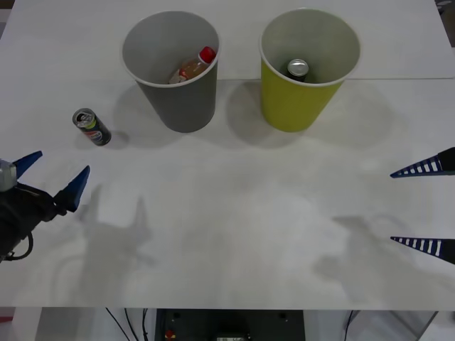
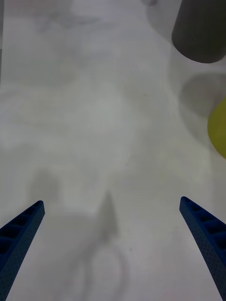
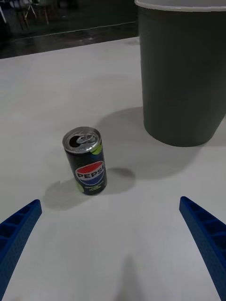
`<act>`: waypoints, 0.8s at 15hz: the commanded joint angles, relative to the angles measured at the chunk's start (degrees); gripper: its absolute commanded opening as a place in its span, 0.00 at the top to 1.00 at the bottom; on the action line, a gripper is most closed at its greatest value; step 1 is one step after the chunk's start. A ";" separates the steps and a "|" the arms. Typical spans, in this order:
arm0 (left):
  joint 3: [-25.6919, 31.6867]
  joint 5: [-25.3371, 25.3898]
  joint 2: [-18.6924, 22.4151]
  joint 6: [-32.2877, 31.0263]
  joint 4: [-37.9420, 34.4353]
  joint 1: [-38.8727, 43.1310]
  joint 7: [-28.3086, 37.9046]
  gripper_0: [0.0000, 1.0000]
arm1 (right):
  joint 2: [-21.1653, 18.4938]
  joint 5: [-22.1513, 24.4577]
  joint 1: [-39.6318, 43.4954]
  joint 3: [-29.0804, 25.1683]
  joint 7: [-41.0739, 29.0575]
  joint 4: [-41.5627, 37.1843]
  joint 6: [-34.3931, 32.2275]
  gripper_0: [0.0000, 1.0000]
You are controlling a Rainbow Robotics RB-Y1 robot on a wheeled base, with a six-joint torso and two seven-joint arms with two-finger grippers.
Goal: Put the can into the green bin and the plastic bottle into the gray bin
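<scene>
The left gripper [image 1: 55,180] is hovering over the white counter [image 1: 234,213] with its blue ribbed fingers spread wide and empty, the can [image 1: 92,127] standing upright at its 1 o'clock, well left of the gray bin [image 1: 181,99] holding the plastic bottle [image 1: 192,67]. The right gripper [image 1: 425,206], equally wide and empty, is waiting below the green bin [image 1: 295,99]

A white table [image 1: 234,213] spreads wide, with a faint seam running across its far part. Soft shadows lie on it. Past its far edge lie a dark floor [image 3: 70,23] and chair legs [image 3: 33,11]. Cables hang below its near edge.
</scene>
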 commanded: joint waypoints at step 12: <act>-8.78 0.42 -13.84 7.96 23.93 -16.65 0.09 0.00 | 0.00 0.00 0.00 0.00 0.00 0.01 0.00 0.00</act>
